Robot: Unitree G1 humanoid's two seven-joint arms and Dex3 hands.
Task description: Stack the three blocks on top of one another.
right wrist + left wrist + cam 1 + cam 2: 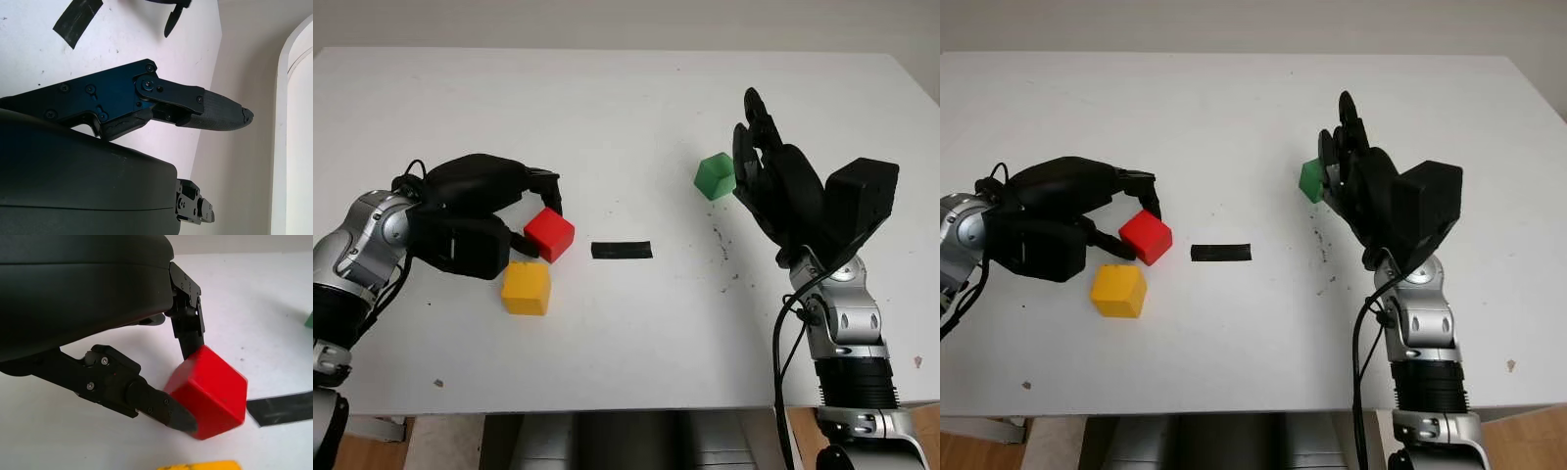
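My left hand is shut on the red block, with one finger on its far side and the thumb on its near side. The block sits tilted in the grasp, close to the table. The yellow block lies on the table just in front of it, apart from it. Right of centre stands the green block. My right hand is open and raised, close beside the green block on its right and not holding it.
A strip of black tape is stuck to the white table between the red and green blocks. Small dark specks mark the surface near the right hand. The table's front edge runs close to both forearms.
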